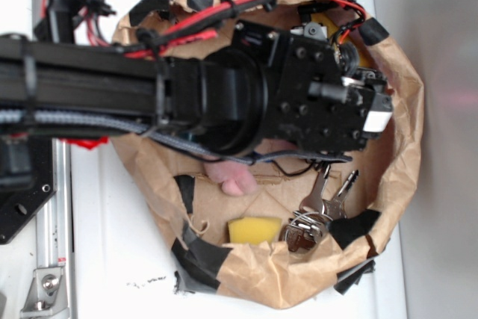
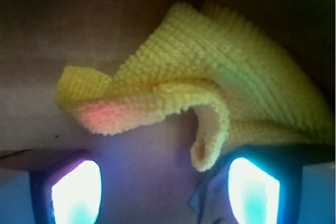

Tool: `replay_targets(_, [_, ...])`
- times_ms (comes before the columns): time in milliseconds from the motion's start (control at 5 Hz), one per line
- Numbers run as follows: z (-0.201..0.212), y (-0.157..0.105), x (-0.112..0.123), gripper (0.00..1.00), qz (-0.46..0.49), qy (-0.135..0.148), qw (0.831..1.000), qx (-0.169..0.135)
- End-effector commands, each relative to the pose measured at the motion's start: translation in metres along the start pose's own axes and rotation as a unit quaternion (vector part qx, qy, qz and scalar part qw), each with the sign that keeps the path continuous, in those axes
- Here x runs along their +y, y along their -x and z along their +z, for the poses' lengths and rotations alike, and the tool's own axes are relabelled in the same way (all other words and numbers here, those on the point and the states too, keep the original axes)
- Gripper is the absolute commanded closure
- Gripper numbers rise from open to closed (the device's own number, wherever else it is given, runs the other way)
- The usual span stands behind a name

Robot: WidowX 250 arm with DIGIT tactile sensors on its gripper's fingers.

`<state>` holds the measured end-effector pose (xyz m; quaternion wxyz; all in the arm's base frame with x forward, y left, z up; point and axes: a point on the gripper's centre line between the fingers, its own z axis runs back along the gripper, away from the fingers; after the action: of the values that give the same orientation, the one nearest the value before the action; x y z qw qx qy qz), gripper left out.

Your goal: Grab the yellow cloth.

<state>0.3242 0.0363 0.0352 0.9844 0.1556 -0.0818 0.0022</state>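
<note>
Glowing fingertips point(image 2: 76, 192) of the gripper point(image 2: 165, 192) fill the bottom of your wrist view, standing apart with bare brown paper showing between them; nothing is clamped. Just beyond them lies the yellow cloth point(image 2: 210, 77), crumpled on the floor of the paper bag point(image 1: 407, 125). One folded lip of the cloth curls down toward the fingertip on the right of that view and appears to touch or overlap it. The bulk of the cloth spreads away from there, toward the top and right of the frame.

Your main risk, as I judge it, is closing on too little. Only that hanging lip sits near the gap, so a pinch from here may catch a thin edge that slips out on the lift, or catch nothing at all. Dropping lower without centring could also push the cloth ahead of the fingers or snag the bag's paper floor along with it.

From the outside view the arm point(image 1: 89, 84) and its wrist cover nearly all of the cloth; only a sliver of yellow shows beside the wrist near the bag's far wall. Farther from the cloth, by the bag's near rim, you can see a pale yellow sponge point(image 1: 254, 229), a bunch of keys point(image 1: 317, 211) and a pink object point(image 1: 231, 177) half hidden under the arm. How high the fingers sit above the cloth is hard to tell in either view.
</note>
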Motion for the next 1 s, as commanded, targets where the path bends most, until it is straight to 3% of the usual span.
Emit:
replay_targets(0, [-0.018,-0.013,0.023,0.48,0.009,-0.007,1.000,-0.003])
replay_targets(200, [-0.019,-0.009,0.024,1.00,0.011,-0.010,1.000,0.004])
replay_targets(400, [-0.007,-0.005,0.041,1.00,0.039,-0.002,0.999,-0.004])
replay_targets(600, [0.018,0.000,0.051,0.03,0.060,0.017,0.998,-0.025])
replay_targets(800, [0.030,-0.003,0.050,0.00,0.090,-0.007,0.995,-0.043])
